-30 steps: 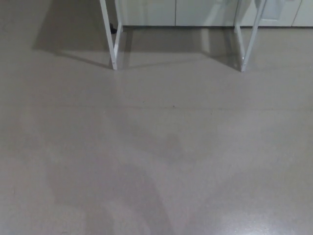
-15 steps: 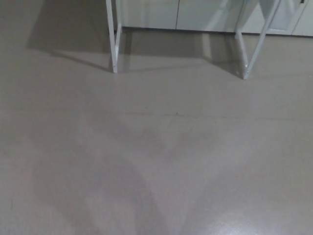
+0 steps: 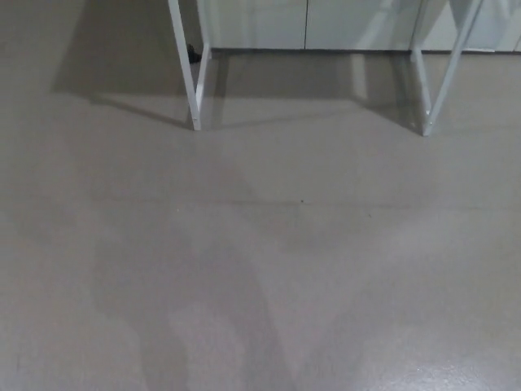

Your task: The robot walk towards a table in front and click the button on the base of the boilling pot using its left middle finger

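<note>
Only the lower part of a table shows in the head view: its white left leg point(image 3: 190, 73) and white right leg point(image 3: 435, 81) stand on the grey floor at the top of the picture. The tabletop, the boiling pot and its button are out of frame. Neither of my hands shows.
Grey floor point(image 3: 260, 261) fills most of the picture, crossed by a thin seam line point(image 3: 326, 203). White cabinet fronts point(image 3: 309, 23) run along the wall behind the table legs. A small dark object point(image 3: 193, 54) lies by the left leg. My shadow falls on the near floor.
The whole picture has shifted: the table legs sit a little lower and further right than before, so the camera has moved. Nothing on the floor has moved.
</note>
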You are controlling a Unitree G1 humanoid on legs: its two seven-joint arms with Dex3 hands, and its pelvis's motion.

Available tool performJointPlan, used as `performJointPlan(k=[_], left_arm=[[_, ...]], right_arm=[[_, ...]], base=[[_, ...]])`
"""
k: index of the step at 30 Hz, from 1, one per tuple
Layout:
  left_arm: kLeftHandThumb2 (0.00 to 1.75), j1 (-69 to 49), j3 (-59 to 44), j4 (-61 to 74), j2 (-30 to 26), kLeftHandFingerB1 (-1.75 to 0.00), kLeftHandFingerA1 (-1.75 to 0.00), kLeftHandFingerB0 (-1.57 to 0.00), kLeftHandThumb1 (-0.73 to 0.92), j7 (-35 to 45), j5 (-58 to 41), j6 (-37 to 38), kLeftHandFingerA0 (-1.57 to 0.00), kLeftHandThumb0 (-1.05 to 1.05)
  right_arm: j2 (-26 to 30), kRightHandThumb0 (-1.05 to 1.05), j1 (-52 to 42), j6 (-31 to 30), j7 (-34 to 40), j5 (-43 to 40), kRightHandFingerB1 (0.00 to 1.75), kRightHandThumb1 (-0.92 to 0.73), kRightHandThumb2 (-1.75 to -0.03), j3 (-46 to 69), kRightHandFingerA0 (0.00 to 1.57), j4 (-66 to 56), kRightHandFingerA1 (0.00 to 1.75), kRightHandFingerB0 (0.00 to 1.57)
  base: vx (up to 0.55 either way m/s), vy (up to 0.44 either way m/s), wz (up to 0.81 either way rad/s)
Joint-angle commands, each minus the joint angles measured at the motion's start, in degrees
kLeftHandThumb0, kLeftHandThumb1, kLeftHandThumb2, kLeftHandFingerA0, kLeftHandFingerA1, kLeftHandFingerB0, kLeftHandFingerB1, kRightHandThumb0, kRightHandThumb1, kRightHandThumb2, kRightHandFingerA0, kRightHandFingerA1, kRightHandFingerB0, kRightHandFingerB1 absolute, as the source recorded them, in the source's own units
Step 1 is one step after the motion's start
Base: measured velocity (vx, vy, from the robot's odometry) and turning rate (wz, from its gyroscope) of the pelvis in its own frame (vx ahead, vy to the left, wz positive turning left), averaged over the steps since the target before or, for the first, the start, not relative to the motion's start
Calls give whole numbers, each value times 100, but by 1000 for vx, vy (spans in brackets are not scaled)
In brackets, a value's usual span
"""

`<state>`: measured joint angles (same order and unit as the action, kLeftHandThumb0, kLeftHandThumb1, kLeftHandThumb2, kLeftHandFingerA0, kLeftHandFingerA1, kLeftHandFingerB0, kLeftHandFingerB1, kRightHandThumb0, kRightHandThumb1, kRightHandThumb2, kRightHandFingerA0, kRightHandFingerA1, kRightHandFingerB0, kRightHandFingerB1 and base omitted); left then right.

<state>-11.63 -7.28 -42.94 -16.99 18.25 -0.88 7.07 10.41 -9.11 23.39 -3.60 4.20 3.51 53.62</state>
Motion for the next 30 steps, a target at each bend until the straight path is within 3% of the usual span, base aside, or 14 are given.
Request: performJointPlan(k=[1, 15, 30], left_arm=[[56, -18, -23, 33, -84, -34, -46, -38, 53, -28, -20, 140, -53, -17], [55, 79, 72, -50, -142, -34, -47, -41, 51, -101, 34, 155, -54, -19], [55, 95, 171, -48, -206, -35, -45, -42, 51, -189, 89, 136, -55, -18]], right_arm=[[35, -18, -17, 54, 83, 18, 49, -48, -54, -10, 83, 26, 59, 54], [88, -20, -4, 98, 160, 126, 48, -47, -53, -119, 83, -1, 57, 53], [124, -21, -54, 89, 221, 200, 48, -48, -54, -232, 84, -99, 58, 53]], base=[[115, 129, -22], [164, 132, -3], [131, -152, 2]])
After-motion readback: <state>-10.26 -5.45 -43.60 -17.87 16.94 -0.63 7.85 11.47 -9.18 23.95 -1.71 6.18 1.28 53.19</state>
